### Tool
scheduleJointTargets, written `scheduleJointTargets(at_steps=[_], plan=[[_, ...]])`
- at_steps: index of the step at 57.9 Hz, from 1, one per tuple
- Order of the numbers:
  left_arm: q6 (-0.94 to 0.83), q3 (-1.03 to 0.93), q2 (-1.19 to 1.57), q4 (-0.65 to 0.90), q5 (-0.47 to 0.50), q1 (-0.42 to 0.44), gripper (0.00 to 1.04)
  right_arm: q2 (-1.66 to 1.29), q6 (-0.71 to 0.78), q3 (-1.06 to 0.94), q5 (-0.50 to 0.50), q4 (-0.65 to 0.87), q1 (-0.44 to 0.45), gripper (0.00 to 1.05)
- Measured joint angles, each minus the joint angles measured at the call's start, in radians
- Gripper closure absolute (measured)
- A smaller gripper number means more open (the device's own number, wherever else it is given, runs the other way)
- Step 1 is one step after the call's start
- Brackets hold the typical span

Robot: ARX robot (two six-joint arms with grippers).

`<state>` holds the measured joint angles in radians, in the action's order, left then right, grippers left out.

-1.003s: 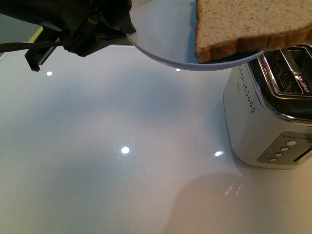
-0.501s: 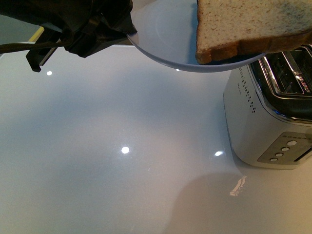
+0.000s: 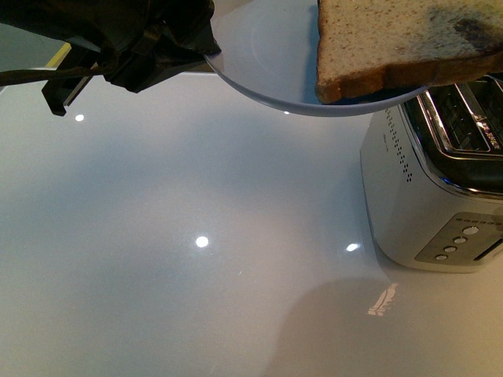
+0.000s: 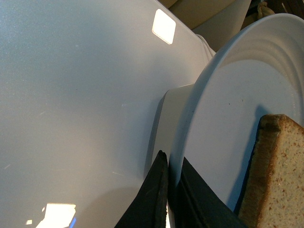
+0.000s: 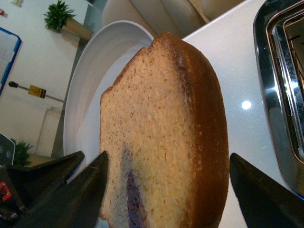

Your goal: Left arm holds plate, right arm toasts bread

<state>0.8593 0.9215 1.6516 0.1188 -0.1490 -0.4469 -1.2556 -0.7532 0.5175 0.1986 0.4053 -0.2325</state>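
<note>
The round, shallow, pale blue-grey plate (image 3: 259,71) is held raised by its left rim, on which the black left gripper (image 4: 167,190) is clamped, close by the left side of the silver two-slot toaster (image 3: 428,196). The light-brown wholemeal bread slice (image 5: 161,118) is laid flat on the plate, overhanging its near rim. The black right gripper (image 5: 168,156) is spread wide astride the slice, not closed on it. The bread is judged light, soft and easily crushed, so a gentle hold across the firmer crust edges is advised, since it may slide on the smooth plate
</note>
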Motion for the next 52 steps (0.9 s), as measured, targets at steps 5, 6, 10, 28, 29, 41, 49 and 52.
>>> scheduleJointTargets(at_steps=[5, 6, 10, 28, 29, 41, 49, 52], plan=[[0.000, 0.000, 0.000, 0.000, 0.000, 0.000, 1.02, 0.002, -0.004, 0.008, -0.005, 0.000, -0.005, 0.53], [0.000, 0.000, 0.000, 0.000, 0.000, 0.000, 1.02, 0.003, -0.007, 0.010, -0.005, 0.000, -0.006, 0.57], [0.000, 0.000, 0.000, 0.000, 0.000, 0.000, 1.02, 0.009, -0.012, 0.010, -0.003, 0.002, -0.006, 0.67], [0.002, 0.000, 0.000, 0.000, 0.000, 0.000, 1.02, 0.119, -0.014, 0.021, 0.005, -0.011, 0.019, 1.01], [0.002, 0.000, 0.000, 0.000, -0.001, 0.000, 1.02, 0.125, -0.013, 0.023, 0.003, -0.013, 0.021, 1.01], [0.002, 0.000, 0.000, 0.000, -0.001, 0.000, 1.02, 0.233, 0.101, 0.085, -0.094, -0.092, 0.074, 1.01], [0.002, 0.000, 0.000, 0.000, 0.000, 0.000, 1.02, 0.290, 0.317, 0.120, -0.221, -0.136, 0.115, 1.01], [0.002, 0.000, 0.000, 0.000, -0.001, 0.000, 1.02, 0.293, 0.393, 0.123, -0.253, -0.154, 0.112, 1.01]])
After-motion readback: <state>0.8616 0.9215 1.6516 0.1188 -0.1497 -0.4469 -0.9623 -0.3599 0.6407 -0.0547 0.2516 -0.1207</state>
